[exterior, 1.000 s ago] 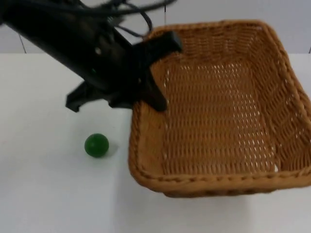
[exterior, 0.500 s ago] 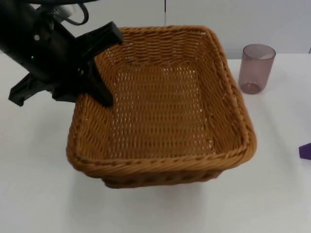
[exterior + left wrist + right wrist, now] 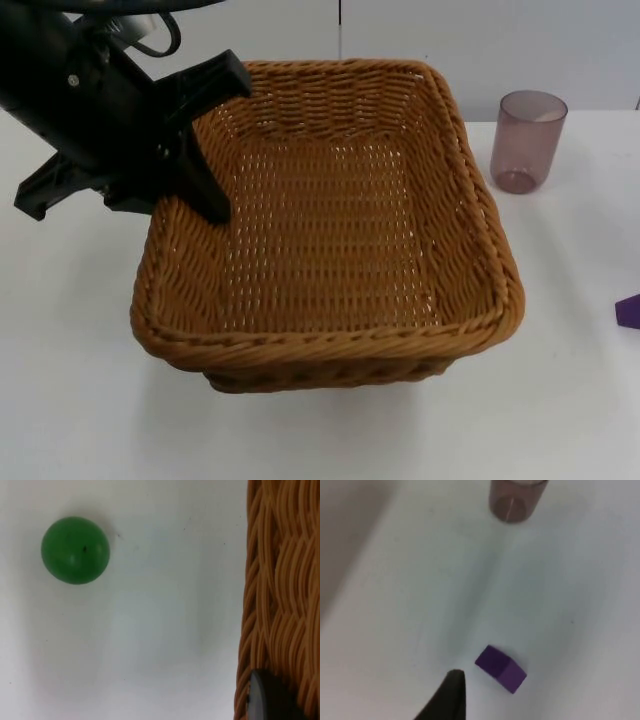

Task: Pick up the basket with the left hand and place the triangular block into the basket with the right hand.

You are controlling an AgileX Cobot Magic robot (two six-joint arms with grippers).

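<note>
- Left end effector (image 3: 195, 150) is clenched on the basket (image 3: 330, 330) rim's left side, basket lifted.
- Purple triangular block (image 3: 500, 669) lies on the desk (image 3: 560, 400), right of the basket.
- Right end effector (image 3: 451, 692) hovers beside the block; I cannot tell its finger state. Next: grasp the block.

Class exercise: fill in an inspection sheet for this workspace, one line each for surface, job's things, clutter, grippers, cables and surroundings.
Surface: white table.
Job's things: wicker basket, nothing inside; purple block on the table, apart from the basket.
Clutter: green ball beside the basket; tinted cup upright.
Grippers: left gripper clamped on the basket's rim; right gripper above the table near the block.
Cables: black cable looped at the left arm.
Surroundings: grey partition wall behind the table.
</note>
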